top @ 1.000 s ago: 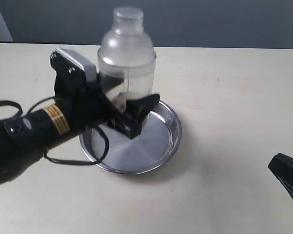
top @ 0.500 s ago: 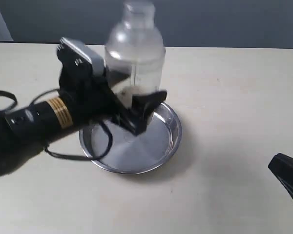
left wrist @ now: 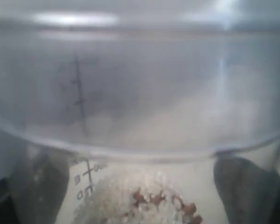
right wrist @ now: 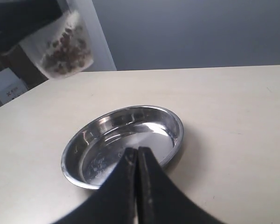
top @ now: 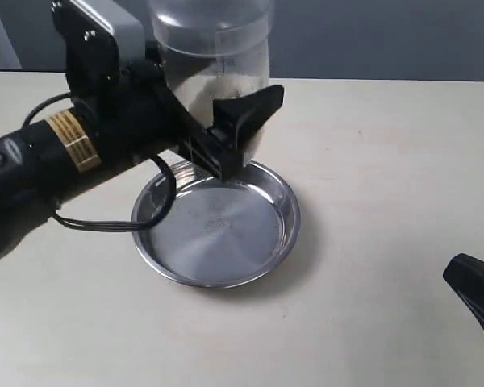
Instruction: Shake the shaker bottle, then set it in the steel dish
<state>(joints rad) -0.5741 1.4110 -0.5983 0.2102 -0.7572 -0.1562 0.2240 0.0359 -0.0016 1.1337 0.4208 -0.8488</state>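
The shaker bottle (top: 214, 56) is a clear frosted bottle with white and brown granules inside. It hangs in the air above the far rim of the steel dish (top: 218, 242), and its neck is cut off by the top of the exterior view. My left gripper (top: 226, 113) is shut on the bottle's body, with one black finger (top: 254, 109) in front. In the left wrist view the bottle (left wrist: 140, 93) fills the picture between both fingers (left wrist: 37, 186). The right gripper (right wrist: 137, 156) is shut and empty, low at the near right, pointing at the dish (right wrist: 144, 130). The bottle (right wrist: 65, 44) shows high above.
The pale table top (top: 387, 177) carries only the dish. A grey wall runs behind the far edge. The right gripper's black tip (top: 476, 294) sits at the near right corner of the exterior view.
The left arm has lifted the bottle upward and slightly left, so its neck has left the picture. The granules have shifted inside. The right gripper has not moved.
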